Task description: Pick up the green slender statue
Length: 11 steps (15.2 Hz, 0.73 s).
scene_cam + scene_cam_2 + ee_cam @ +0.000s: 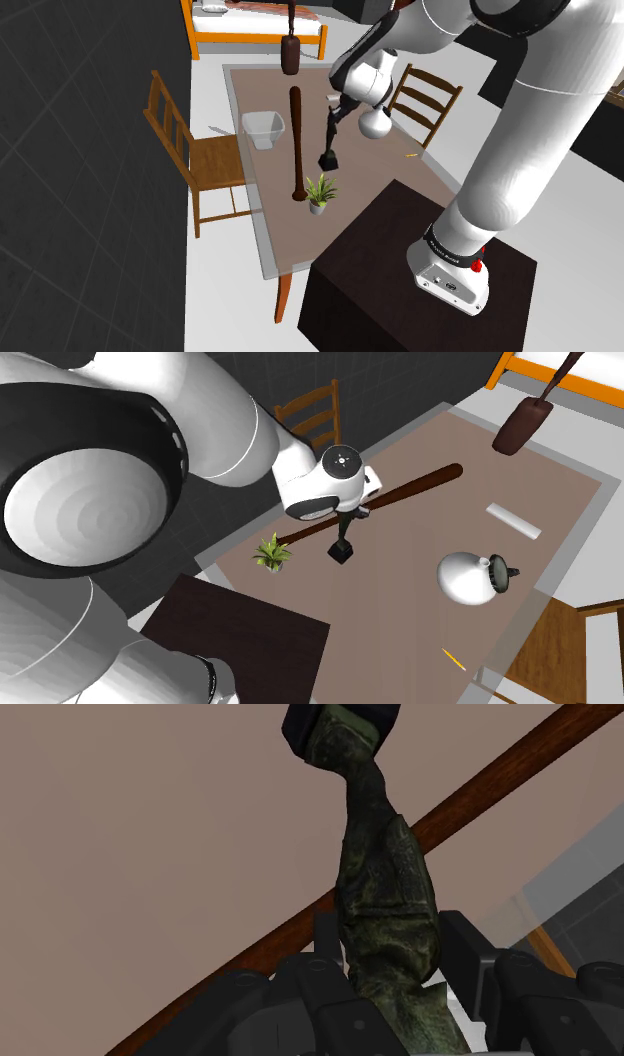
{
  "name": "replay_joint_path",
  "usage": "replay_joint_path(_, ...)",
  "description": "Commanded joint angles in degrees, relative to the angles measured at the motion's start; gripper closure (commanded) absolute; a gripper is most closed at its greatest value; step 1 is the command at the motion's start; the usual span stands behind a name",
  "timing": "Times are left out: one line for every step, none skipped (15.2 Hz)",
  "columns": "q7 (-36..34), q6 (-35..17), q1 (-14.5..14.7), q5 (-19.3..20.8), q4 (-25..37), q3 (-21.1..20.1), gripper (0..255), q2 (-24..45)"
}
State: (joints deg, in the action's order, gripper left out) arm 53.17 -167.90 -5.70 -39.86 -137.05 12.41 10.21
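The statue (385, 874) is a slender, mottled dark green figure on a small black square base. It stands upright, base down, and the gripper (392, 944) clasps its upper end between both fingers. It is over the middle of the table (385, 165), just beside a long brown club (297, 140) and near a small potted plant (320, 192). Whether the base touches the table cannot be told.
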Motion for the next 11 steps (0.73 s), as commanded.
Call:
replay_joint_path(-3.00,1.13,1.04,3.47,-0.36,1.56,255,-1.66)
replay_joint_path(-4.30,1.66,1.44,4.98,-0.48,2.19,255,-2.39)
replay_joint_path(-5.58,2.20,1.77,6.49,-0.57,2.74,255,-3.12)
replay_joint_path(-6.83,2.75,2.07,7.97,-0.64,3.25,255,-3.84)
replay_joint_path(-8.05,3.31,2.32,9.42,-0.69,3.71,255,-4.55)
replay_joint_path(-9.24,3.89,2.52,10.84,-0.71,4.12,255,-5.26)
replay_joint_path(-10.39,4.47,2.67,12.22,-0.72,4.47,255,-5.95)
replay_joint_path(-11.51,5.07,2.79,13.55,-0.69,4.78,255,-6.64)
replay_joint_path(-12.58,5.69,2.88,14.84,-0.65,5.05,255,-7.32)
replay_joint_path(-12.74,5.78,2.86,15.04,-0.64,5.05,255,-7.42)
replay_joint_path(-12.75,5.78,2.84,15.05,-0.65,5.04,255,-7.43)
